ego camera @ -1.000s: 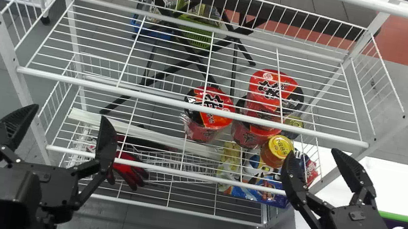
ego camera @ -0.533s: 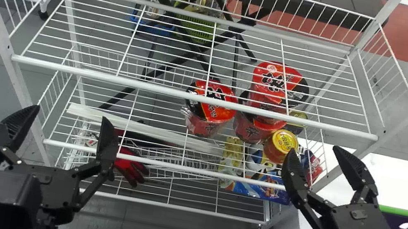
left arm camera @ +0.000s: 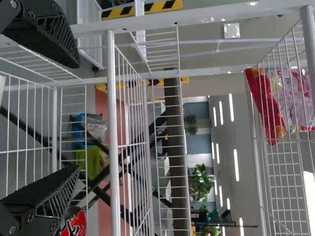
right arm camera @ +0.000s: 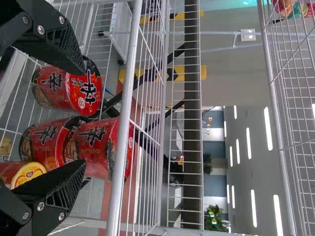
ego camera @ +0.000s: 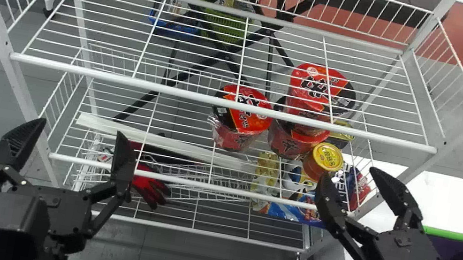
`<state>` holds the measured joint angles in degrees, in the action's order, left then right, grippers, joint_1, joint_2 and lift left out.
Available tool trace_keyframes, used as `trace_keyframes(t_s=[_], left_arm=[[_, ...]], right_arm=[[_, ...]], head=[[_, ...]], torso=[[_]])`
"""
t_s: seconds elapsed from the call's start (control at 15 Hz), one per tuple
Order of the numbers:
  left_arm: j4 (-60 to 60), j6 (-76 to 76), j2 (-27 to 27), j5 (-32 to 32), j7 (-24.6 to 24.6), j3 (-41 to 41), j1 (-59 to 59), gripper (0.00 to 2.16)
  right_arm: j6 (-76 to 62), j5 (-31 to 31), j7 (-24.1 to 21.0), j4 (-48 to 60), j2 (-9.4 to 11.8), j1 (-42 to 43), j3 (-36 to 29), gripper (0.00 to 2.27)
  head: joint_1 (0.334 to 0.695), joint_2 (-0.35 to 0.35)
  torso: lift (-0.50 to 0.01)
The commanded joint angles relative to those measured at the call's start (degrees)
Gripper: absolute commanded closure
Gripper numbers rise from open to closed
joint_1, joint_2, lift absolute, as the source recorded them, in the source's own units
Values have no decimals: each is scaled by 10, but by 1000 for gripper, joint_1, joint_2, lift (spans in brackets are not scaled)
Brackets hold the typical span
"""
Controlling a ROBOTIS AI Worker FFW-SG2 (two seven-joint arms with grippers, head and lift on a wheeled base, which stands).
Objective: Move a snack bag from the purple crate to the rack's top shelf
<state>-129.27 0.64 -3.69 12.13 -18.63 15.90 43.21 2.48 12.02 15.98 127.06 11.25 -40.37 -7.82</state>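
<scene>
The rack [ego camera: 227, 100] has slid up the head view, as if the robot is sinking, and with the left gripper [ego camera: 80, 128] and right gripper [ego camera: 349, 172] spread wide, both empty, and a snack bag [left arm camera: 298, 101] on the top shelf [left arm camera: 259, 182], above boldly lettered red tubs [ego camera: 251, 123], the placing is perhaps done

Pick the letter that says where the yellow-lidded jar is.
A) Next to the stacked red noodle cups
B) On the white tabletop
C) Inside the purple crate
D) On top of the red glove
A: the yellow-lidded jar is on the rack right by the stacked red noodle cups, on the robot's right of them in the head view.
</scene>
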Motion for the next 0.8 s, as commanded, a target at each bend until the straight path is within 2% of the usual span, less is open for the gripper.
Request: trace_keyframes(t_s=[0.0,0.2,0.47,0.53,0.6,0.67,0.73], left_arm=[[0,-2,0,1,-2,0,2,83],[2,-3,-1,-2,-12,-2,5,83],[16,-19,-1,-2,-11,0,-1,83],[19,-19,-1,-2,-11,2,-2,83],[20,-19,-1,3,-12,7,-3,83],[22,-17,-1,5,-12,8,-3,83],[24,-16,-1,5,-12,8,-3,83]], right_arm=[[49,-7,-2,50,0,-6,-22,208],[223,-9,-17,146,-3,-20,-92,215],[423,-2,-6,204,-18,-23,-210,259],[458,-2,16,205,-27,-11,-239,255],[516,-2,52,198,-44,18,-271,259],[564,-11,84,189,-58,47,-295,259],[611,-17,114,175,-62,77,-328,259]], head=[[695,-117],[695,-130],[695,-239],[695,-267],[695,-326],[695,-348],[695,-350]], torso=[[-449],[-449],[-449],[-449],[-449],[-449],[-449]])
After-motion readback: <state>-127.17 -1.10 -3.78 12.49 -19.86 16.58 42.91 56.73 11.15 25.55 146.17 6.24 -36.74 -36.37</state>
